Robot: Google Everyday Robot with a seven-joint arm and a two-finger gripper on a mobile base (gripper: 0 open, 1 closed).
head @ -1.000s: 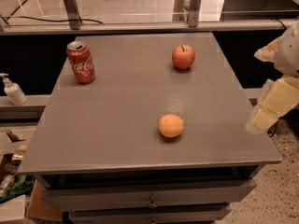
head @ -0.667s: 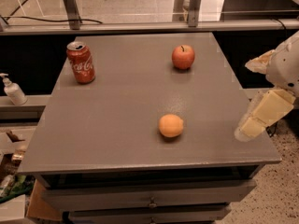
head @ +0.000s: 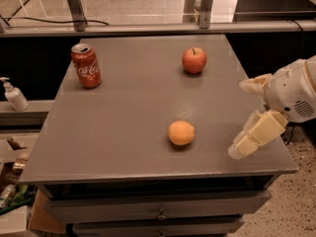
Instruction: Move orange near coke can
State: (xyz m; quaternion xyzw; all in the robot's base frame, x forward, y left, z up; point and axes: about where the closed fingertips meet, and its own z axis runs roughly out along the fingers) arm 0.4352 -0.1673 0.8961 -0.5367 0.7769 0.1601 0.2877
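The orange [head: 181,133] is a plain yellow-orange fruit lying on the grey table [head: 128,112], right of centre and near the front edge. The coke can [head: 86,65] stands upright at the table's back left, far from the orange. My gripper [head: 240,118] reaches in from the right over the table's front right part, a short way right of the orange and apart from it. Its two cream fingers [head: 253,137] are spread open and hold nothing.
A red apple [head: 194,60] with a dark stem sits at the back right of the table. A white pump bottle [head: 13,95] stands on a ledge left of the table. Drawers run below the table's front edge, and a railing runs behind it.
My gripper has moved left and a little down, from beyond the table's right edge to over its front right part, closer to the orange. The orange, can and apple have not moved.
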